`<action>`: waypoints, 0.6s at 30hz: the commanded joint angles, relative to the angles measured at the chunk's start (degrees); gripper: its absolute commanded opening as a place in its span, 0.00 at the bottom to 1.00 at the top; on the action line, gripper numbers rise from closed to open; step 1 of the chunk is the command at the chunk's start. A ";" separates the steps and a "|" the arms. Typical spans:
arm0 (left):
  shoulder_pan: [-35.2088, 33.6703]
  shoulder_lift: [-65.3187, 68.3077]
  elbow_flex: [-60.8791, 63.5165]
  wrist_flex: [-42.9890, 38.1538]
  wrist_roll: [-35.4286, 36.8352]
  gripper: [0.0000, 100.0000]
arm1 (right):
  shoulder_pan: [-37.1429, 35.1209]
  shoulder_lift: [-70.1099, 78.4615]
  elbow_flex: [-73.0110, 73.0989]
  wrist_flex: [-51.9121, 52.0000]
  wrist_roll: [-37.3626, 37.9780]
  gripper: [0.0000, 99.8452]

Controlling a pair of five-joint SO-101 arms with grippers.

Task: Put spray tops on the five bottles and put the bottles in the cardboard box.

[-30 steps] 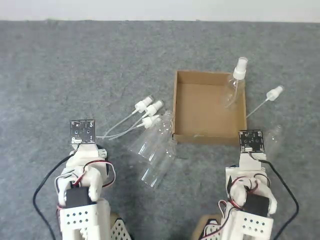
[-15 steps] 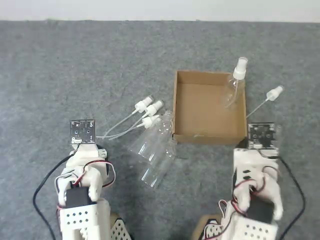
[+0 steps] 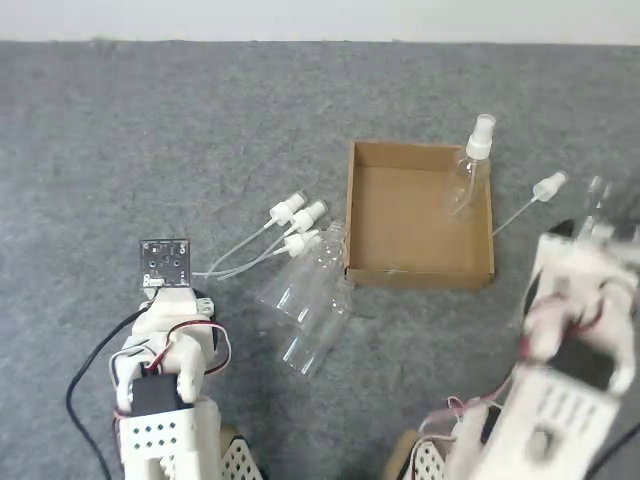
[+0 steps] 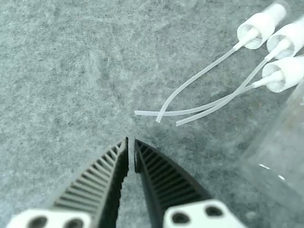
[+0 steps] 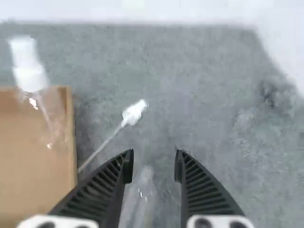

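The right gripper (image 5: 153, 154) is moving, partly open and empty, well above a clear bottle (image 5: 141, 187) close beside a loose spray top (image 5: 134, 113) and the cardboard box (image 5: 28, 166). The left gripper (image 4: 131, 140) is hovering almost closed and empty, near three spray tops (image 4: 285, 45).

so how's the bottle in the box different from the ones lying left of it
The boxed bottle wears a white spray top; the loose bottles have none, and three spare tops lie beside them. The boxed bottle leans in the far right corner of the box, top poking past the rim; the loose bottles lie flat on the grey mat. All are clear.
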 commanded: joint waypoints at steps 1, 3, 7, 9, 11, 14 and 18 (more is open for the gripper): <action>-0.26 -0.97 -0.48 0.26 -0.35 0.01 | 0.66 20.44 -16.09 -1.45 -4.22 0.11; -0.26 -0.97 -0.48 0.26 -0.35 0.01 | 0.57 29.76 -22.86 -1.45 -6.07 0.11; -0.35 -0.97 -0.48 0.35 -0.35 0.01 | 0.57 46.73 -35.96 -0.04 -7.91 0.11; -0.35 -0.97 -0.48 0.35 -0.35 0.01 | 0.57 54.20 -42.20 1.80 -8.88 0.11; -0.35 -0.97 -0.48 0.35 -0.35 0.01 | 0.57 61.14 -48.18 3.38 -9.49 0.11; -0.35 -0.97 -0.48 0.35 -0.35 0.01 | 0.40 70.55 -56.09 4.26 -10.55 0.11; -0.35 -0.97 -0.48 0.35 -0.35 0.01 | -0.04 80.57 -65.14 4.26 -12.40 0.11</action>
